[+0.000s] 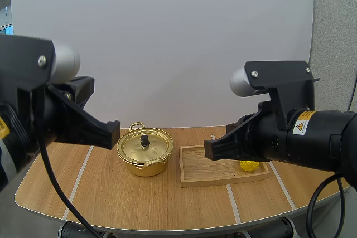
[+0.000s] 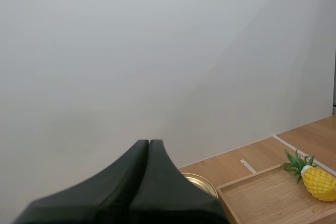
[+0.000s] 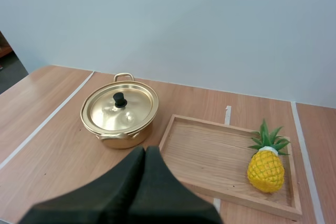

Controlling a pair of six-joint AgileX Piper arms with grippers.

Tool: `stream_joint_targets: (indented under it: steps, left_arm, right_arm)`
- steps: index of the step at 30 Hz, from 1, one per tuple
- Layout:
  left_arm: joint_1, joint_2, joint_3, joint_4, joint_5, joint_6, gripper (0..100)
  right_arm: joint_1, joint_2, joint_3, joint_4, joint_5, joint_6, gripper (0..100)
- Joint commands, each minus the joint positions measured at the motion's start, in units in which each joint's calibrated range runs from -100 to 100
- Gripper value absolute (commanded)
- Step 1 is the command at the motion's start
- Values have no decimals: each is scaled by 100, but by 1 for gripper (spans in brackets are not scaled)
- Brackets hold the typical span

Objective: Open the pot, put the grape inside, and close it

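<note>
A wooden counter (image 1: 111,193) carries a tray (image 3: 210,153) just to the right of a gold pot (image 1: 142,168), its lid (image 1: 134,147) on. A small yellow pineapple (image 3: 266,169) rests at the tray's right end, apart from the pot. My left end effector (image 2: 149,142) and right end effector (image 3: 145,149) hang above the counter, fingers pressed together, gripping nothing.

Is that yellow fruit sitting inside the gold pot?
No, the pineapple lies in the wooden tray, apart from the pot, whose lid is on.
</note>
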Motion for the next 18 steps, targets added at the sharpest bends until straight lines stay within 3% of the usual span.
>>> stream_joint_targets:
  steps: [1,7,11,15,18]
  left_arm:
    - [91,-882,1073,368,-994,-719,0]
    - [168,-934,1828,605,-1314,-1156,0]
    - [215,-934,2304,618,-2145,-1238,0]
    - [215,-934,2850,618,-3868,-1093,0]
    - [215,-934,3475,618,-4914,-907,0]
  right_arm:
    - [-599,-576,18,357,-223,-68,0]
    - [-646,-910,283,439,-549,-165,0]
    - [-646,-1125,736,439,-1275,-188,0]
    - [-646,-1125,1378,439,-2986,-188,0]
    - [-646,-1125,1986,439,-4992,-188,0]
